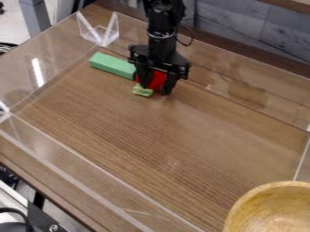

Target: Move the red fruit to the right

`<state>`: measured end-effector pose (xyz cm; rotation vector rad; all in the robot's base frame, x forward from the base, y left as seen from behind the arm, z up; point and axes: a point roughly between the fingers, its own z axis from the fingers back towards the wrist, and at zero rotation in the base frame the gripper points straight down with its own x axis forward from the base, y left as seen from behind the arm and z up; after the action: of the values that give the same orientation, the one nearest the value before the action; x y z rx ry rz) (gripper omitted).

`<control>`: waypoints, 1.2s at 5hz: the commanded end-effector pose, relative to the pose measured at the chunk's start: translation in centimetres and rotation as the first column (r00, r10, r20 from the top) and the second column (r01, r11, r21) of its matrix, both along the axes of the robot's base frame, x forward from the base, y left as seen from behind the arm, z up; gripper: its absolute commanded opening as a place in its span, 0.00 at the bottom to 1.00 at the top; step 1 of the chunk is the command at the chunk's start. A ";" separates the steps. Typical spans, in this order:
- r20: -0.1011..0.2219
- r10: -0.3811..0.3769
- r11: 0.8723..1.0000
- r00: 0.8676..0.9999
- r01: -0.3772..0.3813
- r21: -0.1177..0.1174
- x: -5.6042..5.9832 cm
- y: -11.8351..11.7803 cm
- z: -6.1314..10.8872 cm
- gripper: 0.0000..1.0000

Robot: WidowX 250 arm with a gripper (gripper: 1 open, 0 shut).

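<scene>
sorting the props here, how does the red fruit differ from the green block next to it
The red fruit is bright red and rounded with a pale green leafy end; the green block is plain green, flat and rectangular. The fruit sits between the gripper fingers; the block lies free, left of them. The fruit looks smaller. Both rest on the wooden table.

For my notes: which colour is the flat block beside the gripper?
Green; the flat block shows clearly in the camera view.

A black gripper points down over a red fruit beside a green block on a wooden table.
</scene>
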<state>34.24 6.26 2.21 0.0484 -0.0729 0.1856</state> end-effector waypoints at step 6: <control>0.125 -0.013 0.985 0.992 0.035 -0.172 -2.4 -6.1 12.0 0.00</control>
<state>31.67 -0.02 12.43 -0.1359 -0.1223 0.1678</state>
